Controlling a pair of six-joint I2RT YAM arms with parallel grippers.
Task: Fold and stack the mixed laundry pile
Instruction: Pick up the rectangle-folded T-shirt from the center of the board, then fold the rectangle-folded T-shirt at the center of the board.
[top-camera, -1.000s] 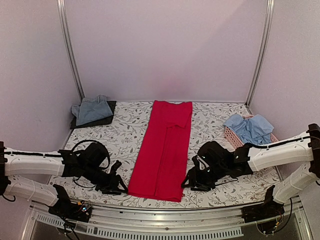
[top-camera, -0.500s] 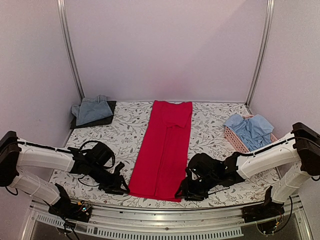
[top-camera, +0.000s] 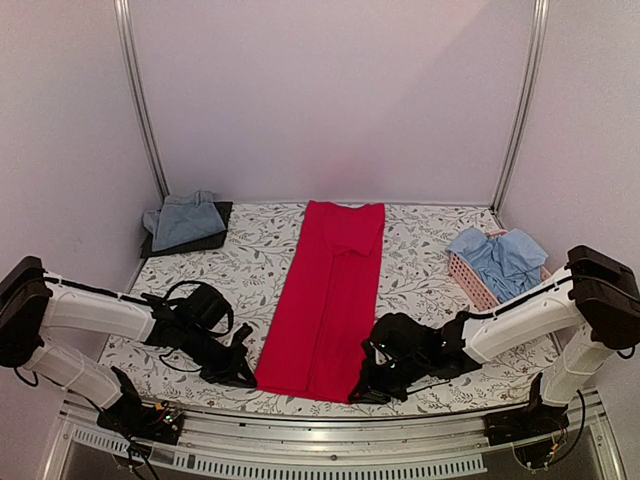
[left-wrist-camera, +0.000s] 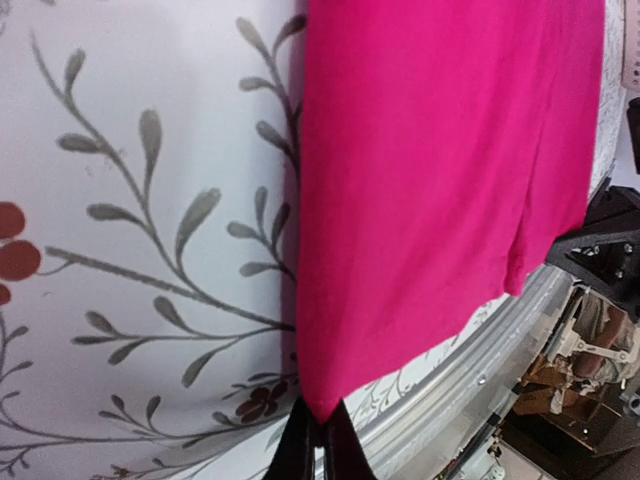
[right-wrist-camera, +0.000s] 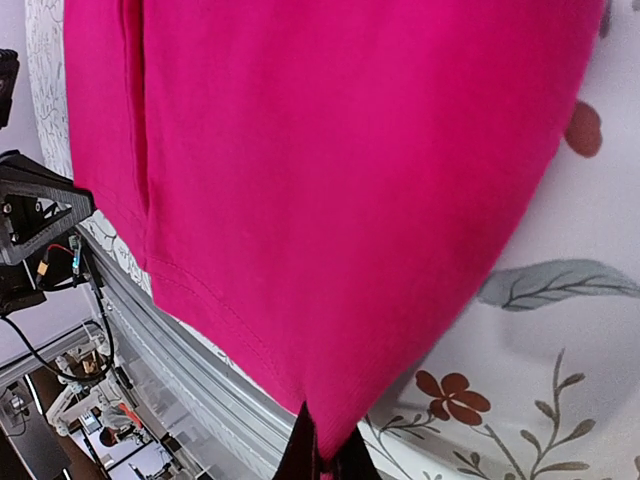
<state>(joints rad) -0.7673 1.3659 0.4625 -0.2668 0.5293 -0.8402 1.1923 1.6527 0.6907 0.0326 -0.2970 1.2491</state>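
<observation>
Top external view: we see the red garment (top-camera: 325, 300) lying flat as a long strip down the middle of the floral tablecloth (top-camera: 420, 250), with its near hem close to the table's near edge. The left gripper (top-camera: 247, 374) is at the near left corner of that hem, and the right gripper (top-camera: 365, 388) is at the near right corner. In the left wrist view, the jaws are pressed together on the corner tip of the cloth. The right wrist view shows the same pinch on the opposite corner. The light blue shirt (top-camera: 503, 256) lies crumpled in the pink basket (top-camera: 462, 272) at the right edge. A folded grey-blue garment (top-camera: 183, 218) rests on a dark cloth (top-camera: 200, 242) at the far left corner.
</observation>
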